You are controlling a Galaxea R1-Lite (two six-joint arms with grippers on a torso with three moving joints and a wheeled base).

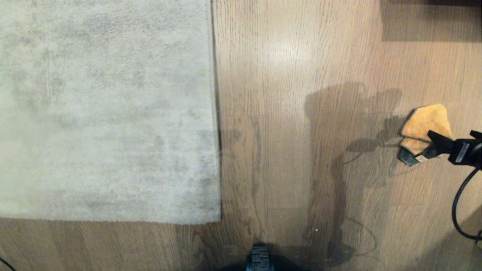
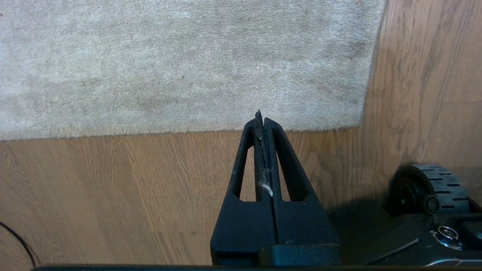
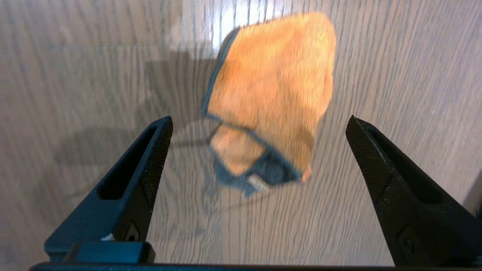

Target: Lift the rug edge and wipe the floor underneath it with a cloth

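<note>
The pale grey rug lies flat on the left, its straight rug edge (image 1: 215,113) running down to a corner (image 1: 219,220). Wood-grain floor (image 1: 286,150) fills the rest. The orange cloth (image 1: 425,126) with a dark grey border lies crumpled on the floor at far right. My right gripper (image 1: 450,133) hovers over its near end, open. In the right wrist view the cloth (image 3: 271,86) lies just beyond and between the wide-spread fingers of this gripper (image 3: 260,119), untouched. My left gripper (image 2: 261,117) is shut, with only a bit of lint between its fingers, above the floor near the rug edge (image 2: 150,131).
The robot base's black wheel (image 1: 260,258) sits at the bottom centre, also beside the rug corner (image 2: 433,184). A black cable (image 1: 457,210) loops from the right arm. A dark shadowed area (image 1: 429,19) lies at top right. A thin wire (image 2: 19,241) crosses the floor.
</note>
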